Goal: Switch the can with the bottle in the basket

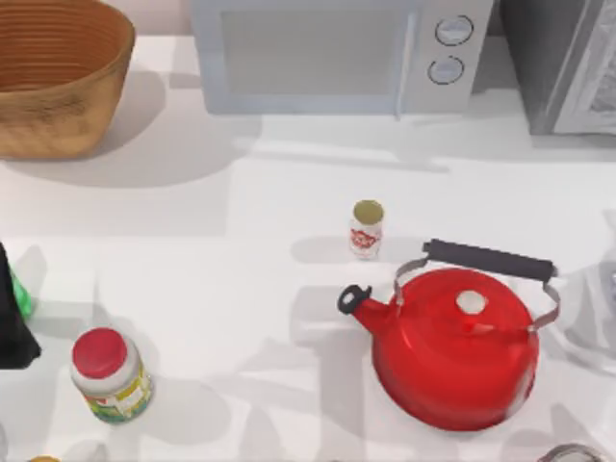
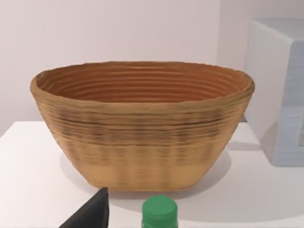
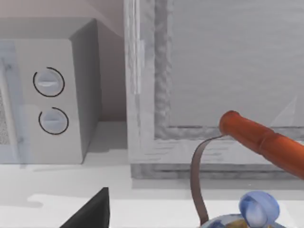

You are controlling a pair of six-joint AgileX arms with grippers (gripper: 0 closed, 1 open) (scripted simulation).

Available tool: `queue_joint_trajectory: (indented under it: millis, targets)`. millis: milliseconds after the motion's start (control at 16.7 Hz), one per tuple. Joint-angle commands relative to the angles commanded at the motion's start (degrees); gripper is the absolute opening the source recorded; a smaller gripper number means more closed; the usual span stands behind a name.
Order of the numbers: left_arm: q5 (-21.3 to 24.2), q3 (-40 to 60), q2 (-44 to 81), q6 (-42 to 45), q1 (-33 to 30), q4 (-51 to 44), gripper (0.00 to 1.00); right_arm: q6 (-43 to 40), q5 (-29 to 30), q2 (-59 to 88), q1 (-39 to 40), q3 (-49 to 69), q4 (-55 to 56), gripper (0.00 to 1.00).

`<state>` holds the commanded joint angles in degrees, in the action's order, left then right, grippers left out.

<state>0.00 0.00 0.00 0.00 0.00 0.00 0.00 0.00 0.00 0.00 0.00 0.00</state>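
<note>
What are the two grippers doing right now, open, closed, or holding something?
Left gripper: at the table's left edge by the bottle; fingers cannot be told.
Right gripper: cannot be told.

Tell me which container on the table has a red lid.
The jar near the table's front left, with a yellow-green label. The can has a tan-gold top; the bottle has a green cap.

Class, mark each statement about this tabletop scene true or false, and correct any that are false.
1. The can stands upright on the table, apart from the red kettle. True.
2. The can is inside the basket. False: it is on the table, far from the basket.
3. The bottle has a green cap. True.
4. The kettle is blue. False: it is red.
5. The red-lidded jar lies in the basket. False: it stands on the table.
</note>
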Motion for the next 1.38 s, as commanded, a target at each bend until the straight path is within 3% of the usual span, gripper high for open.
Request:
queue_joint_trajectory:
  millis: [300,540,1380]
  targets:
    - [0.06,0.14,0.86,0.01,0.09,0.59,1.0,0.0,0.0,0.0,0.0,0.0,0.0,1.0]
    - [0.49,0.22,8.39,0.13,2.81,6.8,1.0,0.0,0.0,0.0,0.0,0.0,0.0,1.0]
    - [10.97,-3.47,67.23,3.7,12.61,54.47,1.0,0.0,0.0,0.0,0.0,0.0,0.0,1.0]
